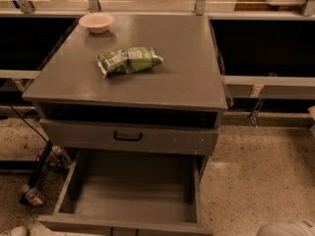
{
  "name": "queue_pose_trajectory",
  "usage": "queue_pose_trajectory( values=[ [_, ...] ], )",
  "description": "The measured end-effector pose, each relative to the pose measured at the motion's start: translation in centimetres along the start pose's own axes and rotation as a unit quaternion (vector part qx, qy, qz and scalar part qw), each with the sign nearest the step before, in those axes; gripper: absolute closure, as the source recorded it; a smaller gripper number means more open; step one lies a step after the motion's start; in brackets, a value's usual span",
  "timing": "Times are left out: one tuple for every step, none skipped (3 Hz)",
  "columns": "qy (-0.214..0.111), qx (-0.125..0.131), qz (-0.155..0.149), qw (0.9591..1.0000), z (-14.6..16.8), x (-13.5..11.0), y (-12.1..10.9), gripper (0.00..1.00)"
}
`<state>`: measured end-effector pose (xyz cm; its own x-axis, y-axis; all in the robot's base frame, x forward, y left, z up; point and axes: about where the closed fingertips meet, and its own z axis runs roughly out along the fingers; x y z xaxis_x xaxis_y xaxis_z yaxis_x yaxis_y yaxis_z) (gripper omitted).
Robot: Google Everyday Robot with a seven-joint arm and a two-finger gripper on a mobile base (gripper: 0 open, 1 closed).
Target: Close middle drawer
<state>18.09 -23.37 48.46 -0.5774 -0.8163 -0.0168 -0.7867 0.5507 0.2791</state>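
The middle drawer (133, 191) is pulled far out at the bottom of the grey cabinet. It is a long, flat-floored box with nothing in it. Its low front panel (123, 226) lies along the frame's bottom edge, and only the top of its black handle is in view. Above it, a taller grey drawer front (128, 136) with a black bar handle and white scuffs sits pushed in. My gripper (290, 227) shows only as a pale rounded part at the bottom right corner, right of the open drawer and apart from it.
A green snack bag (129, 60) and a pale bowl (96, 22) lie on the cabinet top (187, 77). A dark gap runs under the top. Grey rails stand left and right. A bottle (33, 196) and cables lie on the speckled floor at left.
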Motion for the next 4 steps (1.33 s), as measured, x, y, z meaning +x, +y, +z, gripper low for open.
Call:
queue_pose_trajectory(
  values=[
    [-0.011,-0.015,-0.03,0.9994,1.7,-1.8,2.8,1.0],
    [-0.021,-0.029,-0.07,0.9969,2.9,-3.7,6.2,1.0],
    [-0.02,-0.03,-0.084,0.9958,3.0,-4.3,6.6,1.0],
    [-0.027,-0.033,-0.072,0.9965,3.5,-4.1,6.1,1.0]
  ],
)
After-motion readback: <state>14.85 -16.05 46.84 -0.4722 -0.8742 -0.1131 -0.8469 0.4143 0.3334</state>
